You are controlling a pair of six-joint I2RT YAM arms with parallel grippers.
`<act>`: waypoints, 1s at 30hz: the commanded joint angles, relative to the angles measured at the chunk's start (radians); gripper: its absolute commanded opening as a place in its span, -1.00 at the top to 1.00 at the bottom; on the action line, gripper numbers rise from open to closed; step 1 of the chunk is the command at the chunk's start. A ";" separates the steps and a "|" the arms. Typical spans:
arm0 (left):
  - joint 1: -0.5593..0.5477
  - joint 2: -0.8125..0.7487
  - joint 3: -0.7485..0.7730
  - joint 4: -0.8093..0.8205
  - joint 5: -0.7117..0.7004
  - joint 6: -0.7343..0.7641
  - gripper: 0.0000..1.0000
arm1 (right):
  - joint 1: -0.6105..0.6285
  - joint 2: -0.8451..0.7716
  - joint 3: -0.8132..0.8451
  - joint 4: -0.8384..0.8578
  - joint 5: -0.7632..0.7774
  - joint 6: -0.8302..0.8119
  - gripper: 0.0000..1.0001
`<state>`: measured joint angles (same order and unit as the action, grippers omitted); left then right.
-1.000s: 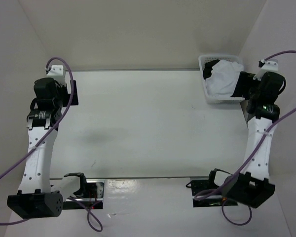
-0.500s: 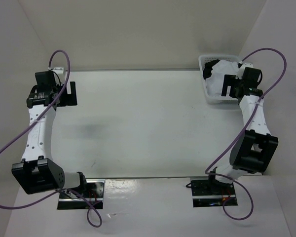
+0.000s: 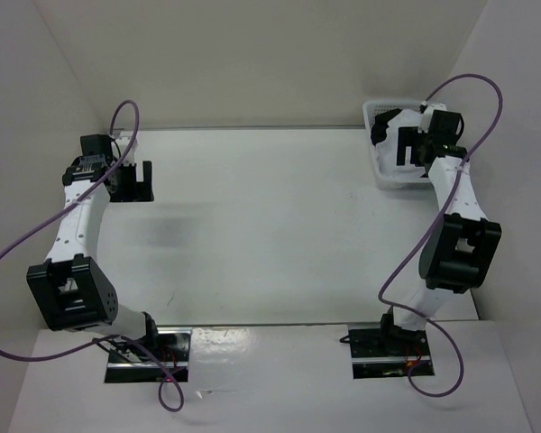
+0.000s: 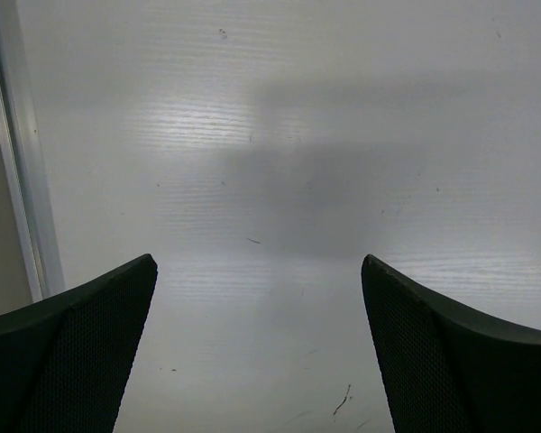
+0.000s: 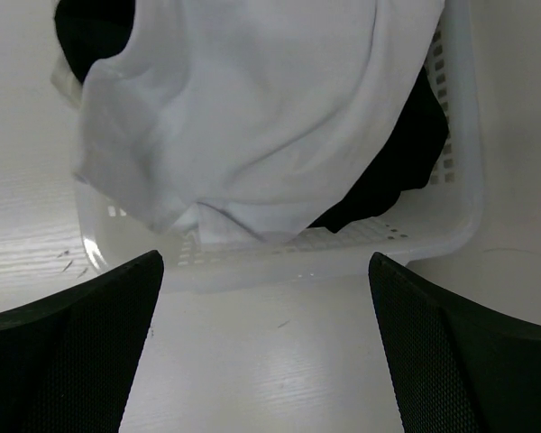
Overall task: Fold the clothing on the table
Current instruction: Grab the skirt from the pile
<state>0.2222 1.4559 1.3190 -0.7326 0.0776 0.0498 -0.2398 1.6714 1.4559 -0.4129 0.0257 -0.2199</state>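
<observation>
White clothing (image 5: 252,108) lying in basket (image 5: 455,212) over black bundle (image 5: 401,153) at far right corner of tabletop (image 3: 270,225), right hand (image 5: 263,262) hovering just before it, wide open, gripping nothing, left hand (image 4: 257,262) gaping empty beside edge rail (image 4: 22,153)

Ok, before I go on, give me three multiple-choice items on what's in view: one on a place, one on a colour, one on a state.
1. Where is the white garment?
A. draped over an arm
B. in the basket
C. hung on the wall

2. What colour is the other clothing in that basket?
A. red
B. black
C. blue

3. How is the right pincer?
A. open and empty
B. shut on the garment
C. shut and empty

Answers:
1 B, it lies heaped inside the basket's walls.
2 B, dark cloth shows at the white garment's edges.
3 A, its fingers stand wide apart with nothing between them.
</observation>
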 commanded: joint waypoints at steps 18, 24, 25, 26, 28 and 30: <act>0.006 -0.020 -0.010 -0.005 0.022 0.036 -1.00 | 0.060 0.344 0.201 0.028 0.079 0.030 -0.37; 0.006 -0.029 -0.010 -0.014 0.022 0.036 -1.00 | 0.069 0.300 0.230 0.026 0.088 0.040 1.00; 0.006 -0.038 -0.010 -0.014 0.022 0.045 -1.00 | 0.069 0.239 0.230 0.026 0.088 0.040 1.00; 0.006 -0.039 -0.010 -0.014 0.022 0.045 -1.00 | 0.069 0.205 0.241 0.026 0.065 0.040 1.00; 0.006 -0.048 -0.010 -0.014 0.022 0.045 -1.00 | 0.079 0.142 0.264 0.026 0.046 0.030 1.00; 0.006 -0.048 -0.010 -0.014 0.022 0.045 -1.00 | 0.088 0.071 0.311 -0.012 0.007 0.030 1.00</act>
<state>0.2222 1.4467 1.3117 -0.7418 0.0978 0.0792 -0.1757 1.9274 1.6451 -0.4423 0.0864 -0.1921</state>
